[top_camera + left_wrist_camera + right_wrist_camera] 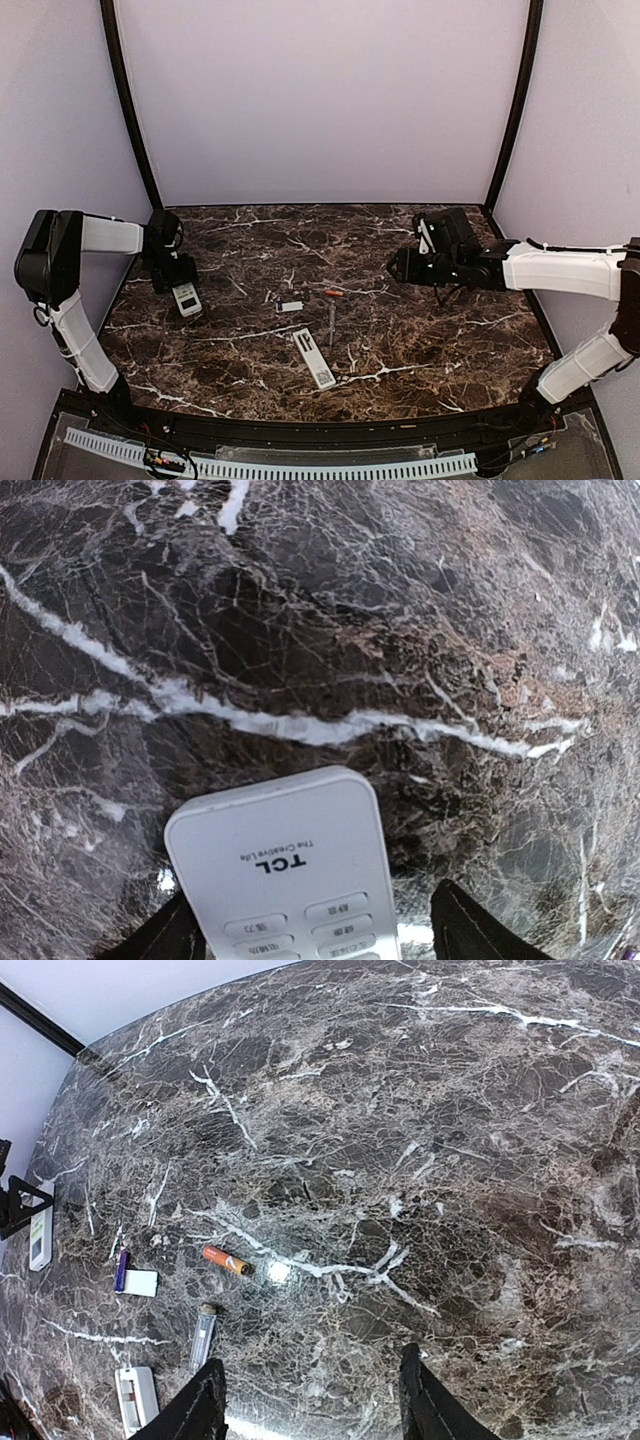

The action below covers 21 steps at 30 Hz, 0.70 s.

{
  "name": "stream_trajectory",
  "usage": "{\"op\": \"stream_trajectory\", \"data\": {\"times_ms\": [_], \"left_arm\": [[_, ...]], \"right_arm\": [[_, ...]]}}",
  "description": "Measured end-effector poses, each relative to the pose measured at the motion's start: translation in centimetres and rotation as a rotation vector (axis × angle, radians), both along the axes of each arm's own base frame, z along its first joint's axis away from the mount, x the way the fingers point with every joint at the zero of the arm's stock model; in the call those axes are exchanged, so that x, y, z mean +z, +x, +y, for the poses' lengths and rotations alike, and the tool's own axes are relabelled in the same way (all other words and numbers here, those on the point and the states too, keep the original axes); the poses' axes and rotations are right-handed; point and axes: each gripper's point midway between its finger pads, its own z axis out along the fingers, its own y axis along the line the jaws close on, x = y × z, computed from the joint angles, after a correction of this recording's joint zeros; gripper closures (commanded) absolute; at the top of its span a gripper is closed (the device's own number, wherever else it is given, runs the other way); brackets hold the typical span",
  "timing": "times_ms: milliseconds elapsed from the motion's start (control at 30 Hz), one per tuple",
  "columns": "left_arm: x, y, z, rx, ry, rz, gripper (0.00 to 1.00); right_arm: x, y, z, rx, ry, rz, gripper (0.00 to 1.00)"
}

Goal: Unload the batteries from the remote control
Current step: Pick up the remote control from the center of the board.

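Left tool (318, 930) straddles white remote (280, 860) – orange battery (227, 1260) loose on table (450, 1110).

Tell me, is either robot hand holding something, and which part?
Nothing is gripped. The left hand sits open around the white remote's sides, one finger clear of it. The right hand is open and empty.

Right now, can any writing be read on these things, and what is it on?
"TCL": on the white remote, upside down in the left wrist view.
"The Creative Life": small print beside it.
Button labels: too blurred to read.
Second remote, mid-table: nothing legible.
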Motion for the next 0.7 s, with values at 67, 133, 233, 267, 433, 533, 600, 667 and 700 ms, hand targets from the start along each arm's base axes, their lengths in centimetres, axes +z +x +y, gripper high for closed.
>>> {"op": "stream_trajectory", "data": {"times_ms": [67, 133, 233, 267, 433, 533, 600, 667, 700], "left_arm": [[-0.16, -0.22, -0.06, -0.022, 0.029, 0.017, 0.26], [-0.26, -0.4, -0.03, -0.036, 0.048, 0.03, 0.27], [-0.34, -0.57, 0.08, -0.05, 0.066, 0.044, 0.33], [-0.39, -0.61, 0.12, -0.054, 0.072, 0.049, 0.34], [-0.51, -0.68, 0.39, -0.063, 0.092, 0.064, 0.4], [-0.5, -0.61, 0.44, -0.068, 0.098, 0.067, 0.47], [-0.48, -0.61, 0.42, -0.069, 0.097, 0.069, 0.52], [-0.47, -0.6, 0.42, -0.068, 0.097, 0.069, 0.57], [-0.48, -0.6, 0.41, -0.068, 0.096, 0.069, 0.59]], "right_arm": [[-0.14, 0.02, 0.07, 0.001, -0.001, 0.004, 0.44], [-0.28, 0.03, 0.13, 0.003, -0.002, 0.008, 0.44], [-0.47, 0.02, 0.22, 0.006, -0.002, 0.014, 0.44], [-0.51, 0.0, 0.25, 0.007, -0.001, 0.016, 0.44], [-0.61, -0.02, 0.39, 0.009, 0.006, 0.022, 0.44], [-0.55, 0.01, 0.44, 0.007, 0.011, 0.021, 0.44], [-0.55, 0.01, 0.44, 0.006, 0.012, 0.022, 0.44], [-0.51, 0.02, 0.44, 0.004, 0.015, 0.022, 0.44], [-0.46, 0.03, 0.45, 0.002, 0.017, 0.021, 0.44]]}}
